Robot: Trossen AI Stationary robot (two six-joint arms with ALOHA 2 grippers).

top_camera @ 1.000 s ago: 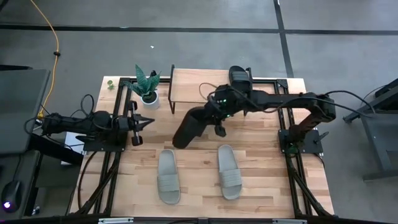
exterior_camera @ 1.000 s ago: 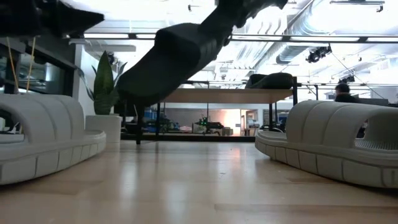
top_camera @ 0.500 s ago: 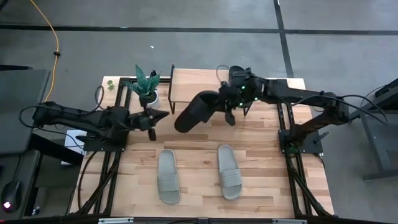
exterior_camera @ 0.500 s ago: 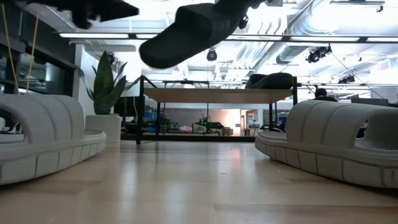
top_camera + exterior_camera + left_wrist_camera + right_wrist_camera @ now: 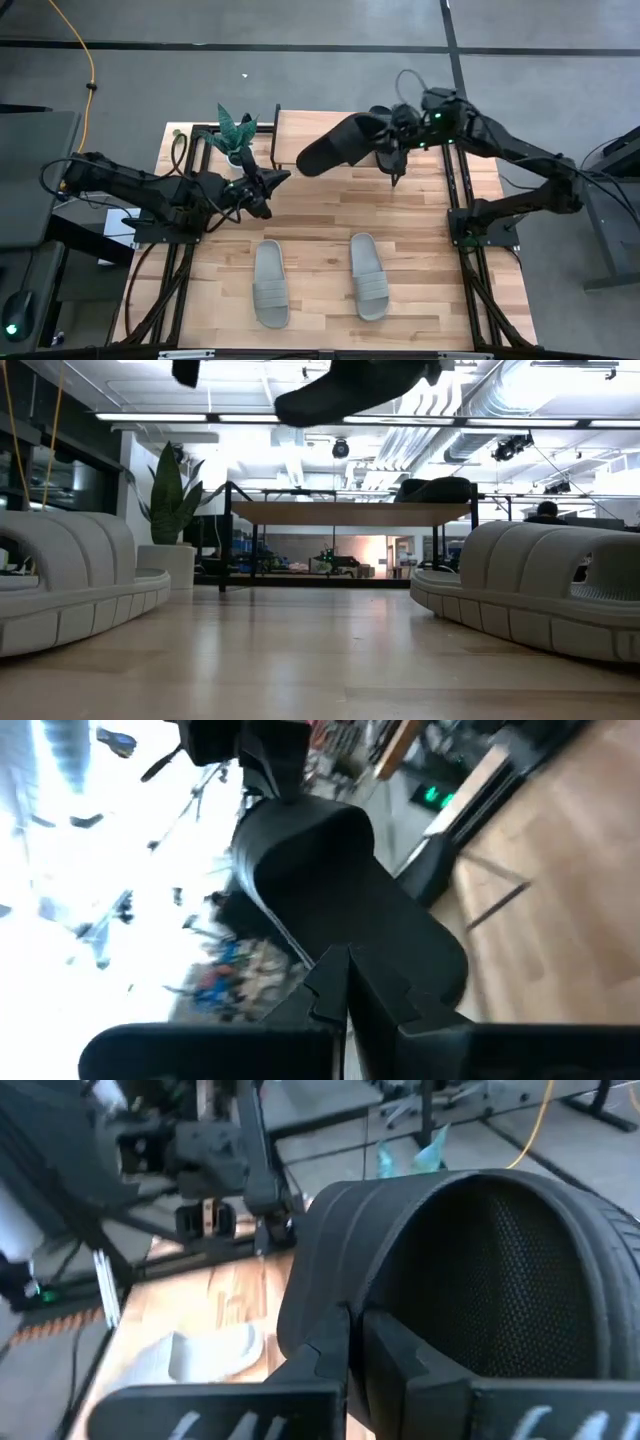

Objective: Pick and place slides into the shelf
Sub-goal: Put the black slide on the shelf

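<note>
My right gripper point(image 5: 383, 138) is shut on a black slide point(image 5: 338, 146), which hangs in the air over the near edge of the shelf point(image 5: 305, 125). A second black slide point(image 5: 435, 488) lies on the shelf's plank top, toward its right end. Two pale grey-green slides point(image 5: 270, 283) point(image 5: 368, 276) lie sole-down near the table's near edge. My left gripper point(image 5: 283, 177) is shut and empty, pointing level toward the table's right. It stands just short of the held slide's free end. My right gripper pinches the edge of the black slide's strap point(image 5: 352, 1312) between its two fingers. One finger point(image 5: 392, 1348) lies by the meshed inner side, the other on the outside. The slide is lifted clear, nearly level, its free end point(image 5: 308, 160) toward the table's left.
A potted plant point(image 5: 235, 135) stands at the shelf's left end, close to my left gripper. Bare wooden tabletop point(image 5: 420, 230) lies between the shelf and the grey-green slides. Black frame rails point(image 5: 455, 180) run along both sides of the table.
My right gripper has risen and gone toward the far edge and the shelf. The black slide, hanging steeply tilted before, now lies nearly level. My left gripper has gone up and toward the table's right, rolling about its own line, and stays shut.
</note>
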